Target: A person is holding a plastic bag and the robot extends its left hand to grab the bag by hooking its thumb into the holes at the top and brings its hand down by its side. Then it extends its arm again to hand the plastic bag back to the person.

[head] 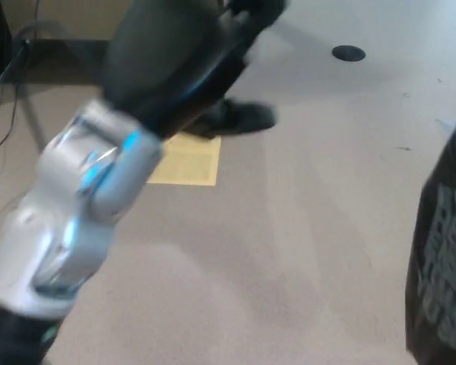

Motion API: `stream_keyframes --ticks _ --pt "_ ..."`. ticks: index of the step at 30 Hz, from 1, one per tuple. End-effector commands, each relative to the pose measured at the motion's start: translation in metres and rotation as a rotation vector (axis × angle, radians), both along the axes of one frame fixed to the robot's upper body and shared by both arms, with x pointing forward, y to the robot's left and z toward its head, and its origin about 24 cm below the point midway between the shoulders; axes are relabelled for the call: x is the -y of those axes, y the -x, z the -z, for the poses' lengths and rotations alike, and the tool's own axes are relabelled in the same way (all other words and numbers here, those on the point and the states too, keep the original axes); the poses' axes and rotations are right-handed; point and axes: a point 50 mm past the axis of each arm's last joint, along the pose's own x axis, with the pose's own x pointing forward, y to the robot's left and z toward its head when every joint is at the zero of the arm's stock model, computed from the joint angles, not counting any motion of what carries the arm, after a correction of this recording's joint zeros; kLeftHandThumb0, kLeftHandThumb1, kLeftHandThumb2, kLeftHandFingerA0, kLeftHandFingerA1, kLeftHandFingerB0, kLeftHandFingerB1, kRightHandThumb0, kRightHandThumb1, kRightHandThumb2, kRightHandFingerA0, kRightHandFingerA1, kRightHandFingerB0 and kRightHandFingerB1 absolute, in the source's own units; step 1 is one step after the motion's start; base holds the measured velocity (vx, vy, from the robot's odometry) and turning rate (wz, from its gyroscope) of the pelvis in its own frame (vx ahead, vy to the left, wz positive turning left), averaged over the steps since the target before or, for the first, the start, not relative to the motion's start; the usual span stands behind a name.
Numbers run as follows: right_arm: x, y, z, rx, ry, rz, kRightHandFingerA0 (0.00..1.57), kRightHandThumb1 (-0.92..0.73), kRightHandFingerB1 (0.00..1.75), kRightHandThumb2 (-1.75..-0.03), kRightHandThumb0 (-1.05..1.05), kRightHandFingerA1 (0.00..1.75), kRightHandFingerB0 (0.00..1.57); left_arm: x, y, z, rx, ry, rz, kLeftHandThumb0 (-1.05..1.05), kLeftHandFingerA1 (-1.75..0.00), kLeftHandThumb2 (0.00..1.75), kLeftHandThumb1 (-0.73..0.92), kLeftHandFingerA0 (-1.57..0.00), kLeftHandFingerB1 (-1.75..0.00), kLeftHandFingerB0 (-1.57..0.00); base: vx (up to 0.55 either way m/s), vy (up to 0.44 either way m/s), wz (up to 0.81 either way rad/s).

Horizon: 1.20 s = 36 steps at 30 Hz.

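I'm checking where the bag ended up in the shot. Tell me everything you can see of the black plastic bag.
Only a strip of the black plastic bag shows, at the picture's right edge, cut off by the frame. It looks dark and glossy, with blurred pale grey lettering that cannot be read here. It appears to hang over the beige floor. Its top and handle holes are out of view, and nothing visible touches it; the left hand is blurred and well apart from it.

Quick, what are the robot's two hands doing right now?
Left hand: too blurred to tell if it is open or shut.
Right hand: not in view.
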Motion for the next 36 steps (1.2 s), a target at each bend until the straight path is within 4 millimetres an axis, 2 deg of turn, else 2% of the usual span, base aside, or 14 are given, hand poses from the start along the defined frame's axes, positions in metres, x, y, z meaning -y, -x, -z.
stream_keyframes --ticks 1,2,3,6,7,11,13,22,24,26,30,32,33,36 --pt "0.006 0.001 -0.001 -0.018 0.009 0.007 0.49 -0.65 0.62 -1.03 -0.49 0.61 0.56 -0.058 0.032 0.049 -0.076 0.131 0.063 -0.65 -0.32 0.82 0.38 -0.01 -0.17 0.00 0.00 0.000 0.00" --pt "0.007 0.003 0.001 -0.025 0.000 0.016 0.58 -0.77 0.43 -0.64 -0.52 0.47 0.62 -0.070 0.038 0.063 -0.116 0.180 0.088 -0.70 -0.32 0.55 0.48 -0.09 -0.25 -0.01 0.00 0.000 0.00" --pt "0.007 0.003 0.001 -0.027 -0.003 0.018 0.58 -0.77 0.43 -0.63 -0.52 0.47 0.62 -0.075 0.041 0.069 -0.135 0.192 0.089 -0.63 -0.41 0.80 0.39 -0.02 -0.20 -0.02 0.00 0.000 0.00" --pt "0.004 0.005 0.003 -0.035 -0.004 0.020 0.61 -0.77 0.42 -0.63 -0.51 0.48 0.59 -0.099 0.055 0.097 -0.241 0.263 0.108 -0.64 -0.41 0.72 0.41 -0.09 -0.24 -0.05 0.00 0.000 0.00" --pt "0.004 0.005 0.004 -0.034 -0.008 0.021 0.61 -0.77 0.42 -0.63 -0.51 0.49 0.58 -0.108 0.060 0.112 -0.290 0.306 0.089 -0.32 -0.48 0.84 0.25 0.00 -0.49 0.00 0.00 0.000 0.00" --pt "0.001 0.009 0.007 -0.039 -0.014 0.019 0.59 -0.76 0.41 -0.63 -0.49 0.48 0.54 -0.137 0.081 0.157 -0.416 0.428 -0.017 -0.50 -0.37 0.62 0.38 -0.17 -0.34 -0.13 0.00 0.000 0.00" --pt "0.001 0.012 0.009 -0.036 -0.024 0.024 0.56 -0.75 0.38 -0.63 -0.49 0.47 0.46 -0.158 0.096 0.190 -0.505 0.487 -0.137 -0.21 -0.51 0.84 0.28 -0.09 -0.50 -0.08 0.00 0.000 0.00" --pt "-0.001 0.017 0.014 -0.052 -0.028 0.049 0.58 -0.76 0.34 -0.63 -0.49 0.48 0.37 -0.206 0.139 0.278 -0.814 0.441 -0.505 -0.28 -0.52 0.88 0.31 -0.10 -0.50 -0.08 0.00 0.000 0.00" --pt "-0.002 0.019 0.015 -0.056 -0.030 0.051 0.58 -0.76 0.34 -0.63 -0.49 0.48 0.37 -0.210 0.142 0.282 -0.830 0.431 -0.522 -0.28 -0.52 0.88 0.31 -0.10 -0.50 -0.08 0.00 0.000 0.00" --pt "-0.002 0.020 0.016 -0.060 -0.020 0.049 0.57 -0.76 0.34 -0.63 -0.49 0.47 0.36 -0.220 0.149 0.293 -0.885 0.472 -0.572 -0.55 -0.36 0.56 0.51 -0.33 -0.30 -0.28 0.00 0.000 0.00" --pt "-0.001 0.015 0.012 -0.046 -0.020 0.052 0.56 -0.76 0.35 -0.63 -0.48 0.47 0.38 -0.221 0.144 0.293 -0.904 0.581 -0.542 -0.54 -0.36 0.55 0.49 -0.34 -0.30 -0.29 0.00 0.000 0.00" --pt "0.001 0.013 0.011 -0.041 -0.027 0.056 0.56 -0.76 0.35 -0.63 -0.49 0.46 0.39 -0.223 0.143 0.298 -0.946 0.609 -0.567 -0.56 -0.50 0.80 0.38 -0.33 -0.41 -0.19 0.00 0.000 0.00" --pt "0.002 0.013 0.010 -0.039 -0.029 0.056 0.56 -0.76 0.35 -0.63 -0.48 0.47 0.40 -0.224 0.143 0.301 -0.970 0.629 -0.576 -0.61 -0.33 0.56 0.50 -0.32 -0.30 -0.31 0.00 0.000 0.00" --pt "0.005 0.018 0.011 -0.042 -0.025 0.059 0.58 -0.75 0.36 -0.62 -0.48 0.48 0.40 -0.222 0.148 0.308 -1.010 0.648 -0.574 -0.59 -0.33 0.56 0.51 -0.30 -0.31 -0.32 0.00 0.000 0.00"
